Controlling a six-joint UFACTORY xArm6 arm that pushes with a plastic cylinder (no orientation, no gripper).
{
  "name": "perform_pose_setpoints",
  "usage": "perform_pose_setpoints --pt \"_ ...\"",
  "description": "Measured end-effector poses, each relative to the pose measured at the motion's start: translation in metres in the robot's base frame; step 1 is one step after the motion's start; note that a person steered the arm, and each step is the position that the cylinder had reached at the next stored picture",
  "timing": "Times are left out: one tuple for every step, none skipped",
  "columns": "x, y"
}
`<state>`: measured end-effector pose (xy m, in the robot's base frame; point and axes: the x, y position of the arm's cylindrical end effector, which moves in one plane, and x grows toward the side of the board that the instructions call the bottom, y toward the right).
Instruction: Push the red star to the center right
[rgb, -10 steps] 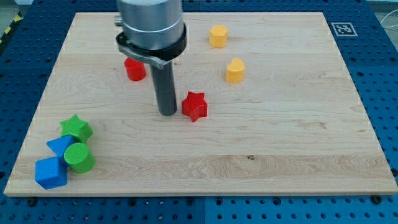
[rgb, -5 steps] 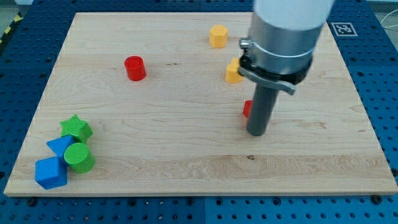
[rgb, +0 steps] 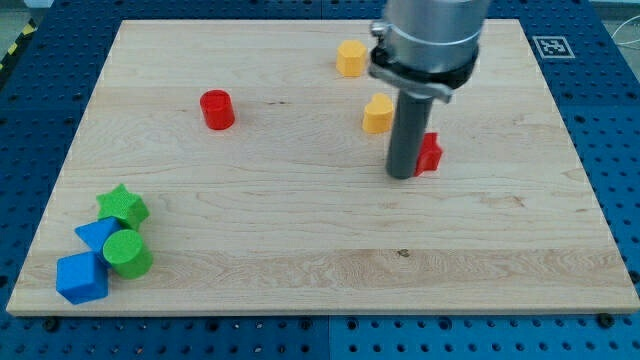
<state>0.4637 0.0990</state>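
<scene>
Nearest, at the view's bottom left of the wooden board (rgb: 330, 280), sit a blue block (rgb: 80, 278), green cylinder (rgb: 127, 253) and green star (rgb: 123, 206). Right of center, my tip (rgb: 402, 175) touches the red star (rgb: 429, 153), partly hidden behind the rod; no pincer exists. Farther: two yellow blocks (rgb: 377, 113), red cylinder (rgb: 216, 109).
</scene>
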Motion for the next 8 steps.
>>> perform_pose_setpoints --pt "-0.013 0.048" --pt "-0.033 0.054" --pt "-0.058 0.052" --pt "-0.081 0.052" --pt "-0.100 0.052" --pt "-0.125 0.061" --pt "-0.127 0.086" --pt "-0.127 0.104"
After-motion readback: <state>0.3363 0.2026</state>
